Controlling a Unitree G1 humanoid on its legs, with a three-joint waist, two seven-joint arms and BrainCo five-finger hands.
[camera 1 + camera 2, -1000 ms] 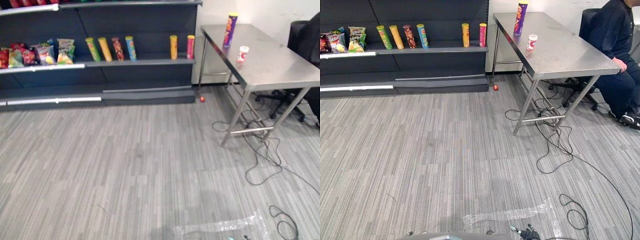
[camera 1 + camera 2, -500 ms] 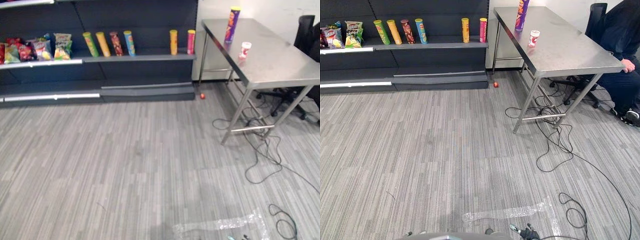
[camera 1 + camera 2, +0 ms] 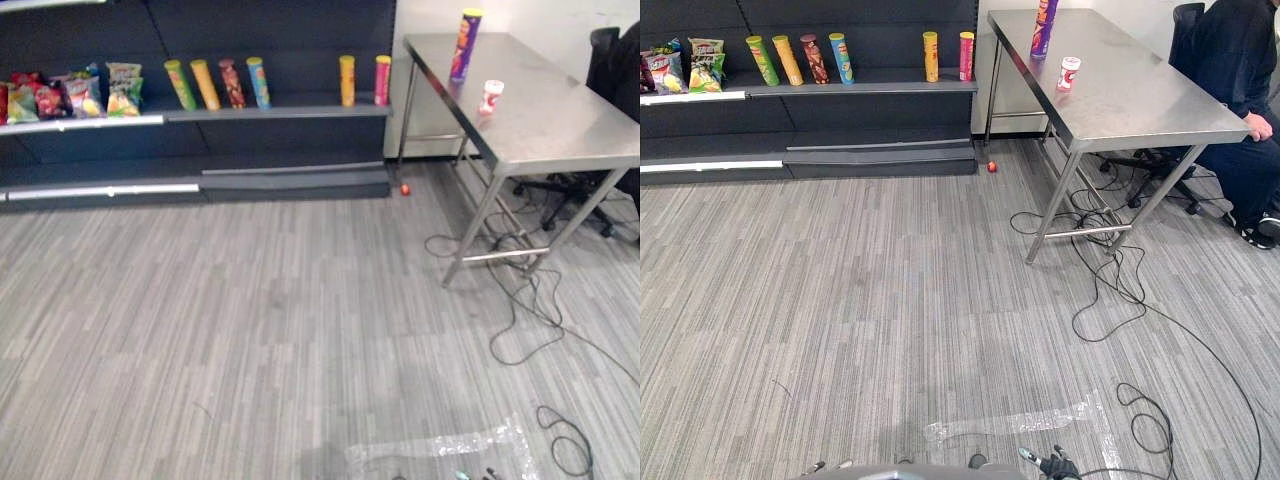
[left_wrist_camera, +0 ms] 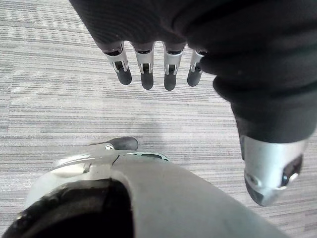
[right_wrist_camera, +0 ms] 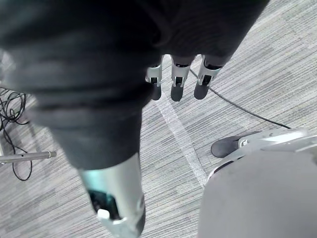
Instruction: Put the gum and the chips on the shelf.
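In the left eye view the purple chips can [image 3: 464,44] stands upright on the steel table [image 3: 560,130] with the gum tub [image 3: 489,96] near it, both well apart from the shelf [image 3: 280,113] and its row of cans [image 3: 232,90]. The right eye view adds a seated person [image 3: 1240,50] beside the table. In the left wrist view the left hand [image 4: 148,29] hangs over the carpet [image 4: 59,99], fingers relaxed, holding nothing. In the right wrist view the right hand [image 5: 188,29] is likewise loose and empty

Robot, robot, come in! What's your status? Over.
Left hand, right hand open, empty. Chips can and gum on table. Person seated by table.
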